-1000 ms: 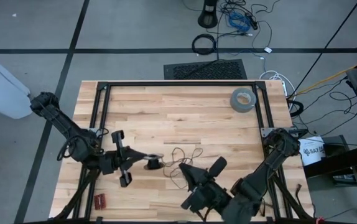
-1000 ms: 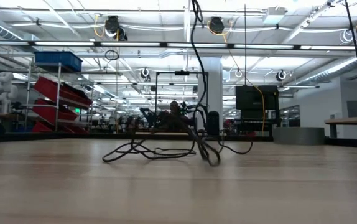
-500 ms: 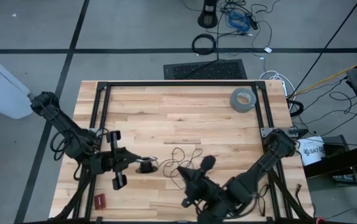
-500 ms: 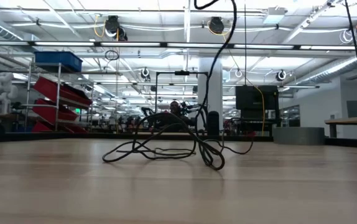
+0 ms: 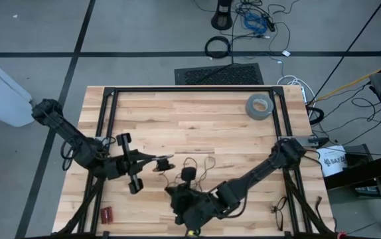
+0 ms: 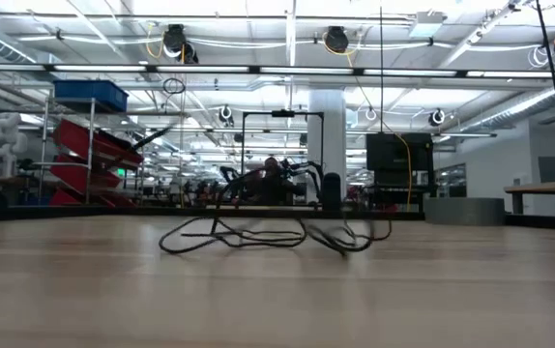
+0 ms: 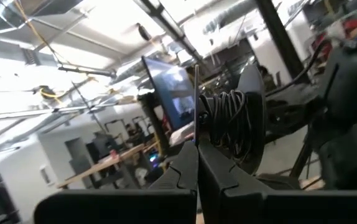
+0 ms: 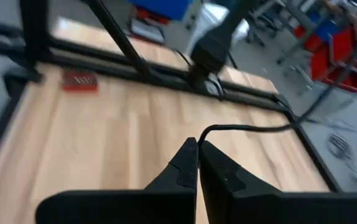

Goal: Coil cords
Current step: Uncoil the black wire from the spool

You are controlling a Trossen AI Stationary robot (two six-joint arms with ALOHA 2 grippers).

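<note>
The thin black cord (image 5: pixel 194 166) is lying in loose loops on the wooden table (image 5: pixel 197 119), near its front middle. The left gripper (image 5: pixel 166 160) is pinching the rim of the spool that holds a wound bundle. The right gripper (image 5: pixel 177 196) is clamping a stretch of the cord just in front.

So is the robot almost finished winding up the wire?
Partly. A bundle of wire is already wound beside the left claw. The right claw is shut on the wire's loose part. Left to do: messy loops sprawl on the table.
</note>
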